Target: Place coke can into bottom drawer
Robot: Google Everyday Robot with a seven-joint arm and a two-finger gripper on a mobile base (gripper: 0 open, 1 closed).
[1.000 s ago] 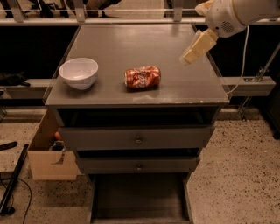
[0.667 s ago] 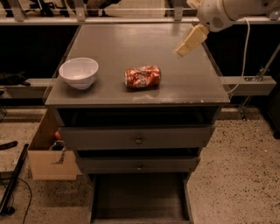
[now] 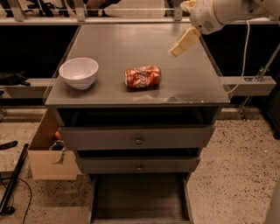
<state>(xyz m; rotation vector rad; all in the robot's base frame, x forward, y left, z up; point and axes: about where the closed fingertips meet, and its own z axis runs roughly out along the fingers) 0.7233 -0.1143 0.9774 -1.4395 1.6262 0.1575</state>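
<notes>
The coke can [image 3: 142, 77], red-orange and dented, lies on its side near the front middle of the grey cabinet top [image 3: 131, 39]. My gripper [image 3: 179, 46] hangs above the right part of the top, behind and to the right of the can, not touching it. The white arm [image 3: 218, 13] comes in from the upper right. The bottom drawer [image 3: 140, 199] is pulled out at floor level below the cabinet, with a flat dark floor and nothing in it.
A white bowl [image 3: 79, 72] stands at the front left of the top. Two grey drawers with round knobs [image 3: 138, 140] sit slightly pulled out. A cardboard box [image 3: 48, 153] stands on the floor at the left. A railing runs behind the cabinet.
My gripper has moved left across the cabinet top, closer to the can. The can, bowl and drawers have not moved.
</notes>
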